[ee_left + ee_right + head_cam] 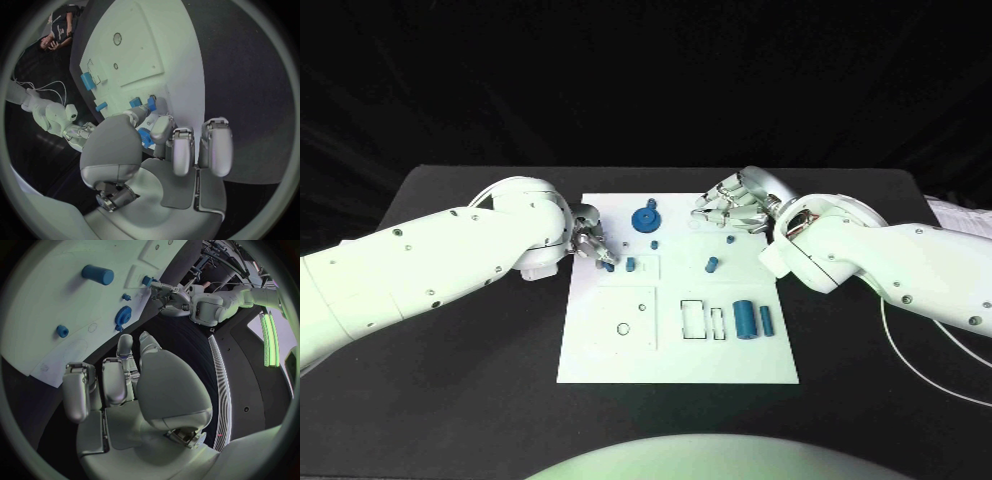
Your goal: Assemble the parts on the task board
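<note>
Parts lie scattered over the white task board [678,350] in the middle of the black table [444,400]: a blue gear [646,218] near its far edge, a blue cylinder [746,319] toward the right, small blue pegs [713,265] between. The left hand [593,244] sits at the board's left edge, fingers curled by a small blue piece [145,136], though I cannot tell whether it grips it. The right hand [733,208] hovers at the far right, fingers loosely apart and holding nothing; the step looks like a pickup, calling next for a firm pinch
</note>
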`<move>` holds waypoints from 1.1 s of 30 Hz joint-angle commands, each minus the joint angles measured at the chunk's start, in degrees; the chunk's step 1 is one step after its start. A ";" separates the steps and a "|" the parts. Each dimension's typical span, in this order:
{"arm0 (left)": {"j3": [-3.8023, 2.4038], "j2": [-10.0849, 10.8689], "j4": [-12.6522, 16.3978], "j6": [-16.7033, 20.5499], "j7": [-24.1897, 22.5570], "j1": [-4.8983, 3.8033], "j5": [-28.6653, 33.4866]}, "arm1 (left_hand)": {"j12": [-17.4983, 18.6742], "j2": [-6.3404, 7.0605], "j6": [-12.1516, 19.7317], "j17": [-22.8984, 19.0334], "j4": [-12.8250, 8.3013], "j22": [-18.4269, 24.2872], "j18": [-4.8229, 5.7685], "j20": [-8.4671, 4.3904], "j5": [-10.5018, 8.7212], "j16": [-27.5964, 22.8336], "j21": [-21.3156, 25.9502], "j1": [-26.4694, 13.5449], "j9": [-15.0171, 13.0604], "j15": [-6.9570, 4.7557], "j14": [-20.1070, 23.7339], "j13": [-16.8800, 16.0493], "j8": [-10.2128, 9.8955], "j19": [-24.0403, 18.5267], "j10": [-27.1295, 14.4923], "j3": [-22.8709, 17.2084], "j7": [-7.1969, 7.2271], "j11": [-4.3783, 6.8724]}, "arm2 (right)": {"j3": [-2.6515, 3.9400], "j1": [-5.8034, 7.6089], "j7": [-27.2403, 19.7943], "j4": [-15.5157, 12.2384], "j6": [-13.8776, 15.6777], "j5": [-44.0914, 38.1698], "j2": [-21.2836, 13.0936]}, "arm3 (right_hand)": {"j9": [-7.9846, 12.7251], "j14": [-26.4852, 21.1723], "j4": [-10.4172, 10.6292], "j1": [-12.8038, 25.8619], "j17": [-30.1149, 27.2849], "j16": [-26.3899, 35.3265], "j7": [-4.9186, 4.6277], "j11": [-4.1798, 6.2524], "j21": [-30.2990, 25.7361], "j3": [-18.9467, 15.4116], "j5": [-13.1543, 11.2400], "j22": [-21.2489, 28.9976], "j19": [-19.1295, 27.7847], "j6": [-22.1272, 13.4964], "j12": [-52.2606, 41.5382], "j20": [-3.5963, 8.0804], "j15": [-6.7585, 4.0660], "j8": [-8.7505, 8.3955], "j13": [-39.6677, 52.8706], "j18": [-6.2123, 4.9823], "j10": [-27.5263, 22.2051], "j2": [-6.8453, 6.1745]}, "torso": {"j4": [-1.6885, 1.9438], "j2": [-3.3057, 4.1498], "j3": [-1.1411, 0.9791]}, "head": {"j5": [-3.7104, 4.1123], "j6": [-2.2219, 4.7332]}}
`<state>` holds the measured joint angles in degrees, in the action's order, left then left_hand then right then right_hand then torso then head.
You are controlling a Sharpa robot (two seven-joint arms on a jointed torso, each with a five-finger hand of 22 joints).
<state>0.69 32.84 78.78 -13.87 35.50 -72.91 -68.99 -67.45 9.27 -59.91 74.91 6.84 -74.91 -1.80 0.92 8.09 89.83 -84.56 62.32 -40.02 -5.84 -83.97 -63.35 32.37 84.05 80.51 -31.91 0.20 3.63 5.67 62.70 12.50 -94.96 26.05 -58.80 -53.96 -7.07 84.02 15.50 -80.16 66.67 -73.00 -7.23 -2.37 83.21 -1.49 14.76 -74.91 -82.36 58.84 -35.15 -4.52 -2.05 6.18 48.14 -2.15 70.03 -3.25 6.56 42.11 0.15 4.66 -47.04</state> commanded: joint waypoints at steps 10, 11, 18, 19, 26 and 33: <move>0.17 -0.16 0.65 -0.81 -0.64 0.32 -2.62 | -0.07 1.39 -0.75 15.09 -4.23 -11.72 0.46 -0.59 2.11 0.17 -0.69 5.13 0.87 -0.41 -6.03 -0.27 -1.04 3.35 0.66 -0.21 0.10 0.18 | 0.00 -0.05 -0.26 0.05 -1.03 -0.20 0.12 | -0.14 1.77 0.14 -0.04 -0.13 0.38 -0.10 0.07 -0.33 -0.49 0.80 -4.64 0.35 -0.47 0.38 0.04 0.15 -0.29 -0.08 -0.70 -0.13 0.50 | -0.01 -0.03 0.03 | 0.10 -0.32; 0.16 -0.15 0.70 -0.76 -0.66 0.32 -2.76 | -0.05 1.45 -0.78 15.09 -4.63 -11.76 0.47 -0.59 3.08 0.17 -0.73 5.61 0.99 -0.39 -6.03 -0.29 -1.17 3.37 0.71 -0.50 0.03 0.15 | 0.00 -0.05 -0.27 0.06 -1.03 -0.19 0.13 | -0.14 1.77 0.14 -0.04 -0.13 0.38 -0.10 0.07 -0.33 -0.49 0.80 -4.64 0.35 -0.47 0.38 0.04 0.15 -0.29 -0.08 -0.70 -0.13 0.50 | -0.01 -0.03 0.03 | 0.10 -0.32; 0.15 -0.15 1.08 -0.29 -0.85 0.32 -3.61 | 0.15 1.50 -1.00 15.09 -6.20 -11.88 0.51 -0.44 4.97 0.17 -0.81 7.29 1.39 -0.18 -6.03 -0.26 -1.55 3.42 0.90 -1.82 -0.31 -0.09 | 0.00 -0.05 -0.33 0.09 -1.05 -0.11 0.16 | -0.19 1.77 0.30 0.13 -0.21 0.47 -0.10 0.06 -0.37 -0.58 1.16 -4.61 0.36 -0.48 0.43 0.04 0.16 -0.29 -0.11 -0.71 -0.08 0.64 | 0.02 -0.04 0.03 | 0.14 -0.42; 0.15 -0.15 1.13 -0.21 -0.87 0.32 -3.69 | 0.16 1.50 -1.01 15.09 -6.22 -11.89 0.51 -0.44 4.98 0.17 -0.82 7.31 1.39 -0.18 -6.03 -0.25 -1.55 3.42 0.90 -1.84 -0.32 -0.10 | 0.00 -0.05 -0.34 0.09 -1.05 -0.10 0.18 | -0.19 1.78 0.33 0.15 -0.22 0.47 -0.10 0.06 -0.38 -0.59 1.22 -4.59 0.37 -0.48 0.45 0.04 0.16 -0.30 -0.12 -0.71 -0.08 0.66 | 0.02 -0.04 0.02 | 0.14 -0.42; 0.15 -0.19 1.31 0.08 -0.85 0.32 -3.96 | 0.17 1.32 -1.23 15.09 -5.88 -11.93 0.52 -0.35 4.90 0.17 -0.84 6.74 1.45 -0.05 -6.03 -0.29 -1.54 3.44 1.03 -1.80 -0.44 -0.24 | 0.00 -0.05 -0.42 0.11 -1.05 -0.02 0.21 | -0.21 1.78 0.37 0.20 -0.24 0.50 -0.10 0.06 -0.41 -0.62 1.34 -4.55 0.39 -0.49 0.49 0.04 0.16 -0.30 -0.14 -0.72 -0.08 0.70 | 0.05 -0.04 0.02 | 0.13 -0.48; 0.15 -0.22 1.23 -0.27 -0.50 0.32 -2.95 | 0.11 0.96 -1.97 15.09 -1.37 -12.02 0.52 -0.28 4.60 0.17 -0.85 0.90 1.35 -0.08 -6.03 -0.48 -1.16 3.48 1.24 2.31 -0.13 -0.10 | 0.00 -0.05 -0.44 0.09 -1.04 0.05 0.17 | -0.21 1.78 0.37 0.20 -0.24 0.50 -0.10 0.06 -0.41 -0.62 1.34 -4.55 0.39 -0.49 0.49 0.04 0.16 -0.30 -0.14 -0.72 -0.08 0.70 | -0.02 -0.02 -0.02 | 0.09 -0.65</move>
<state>0.73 32.74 79.91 -13.38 35.04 -72.77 -72.33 -67.45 10.00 -61.12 74.90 4.60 -74.90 -1.79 0.72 12.86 89.83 -85.02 64.89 -38.67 -5.83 -83.97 -63.77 31.01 83.83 81.32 -29.97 -0.36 3.41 5.67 62.69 12.43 -94.81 25.76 -58.67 -53.82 -7.22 84.02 15.82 -79.92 66.52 -72.78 -7.23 -2.37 82.99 -1.81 15.96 -74.93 -82.36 58.84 -34.91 -4.52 -2.05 6.18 48.08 -2.14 70.03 -3.01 6.58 42.06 0.16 4.78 -47.63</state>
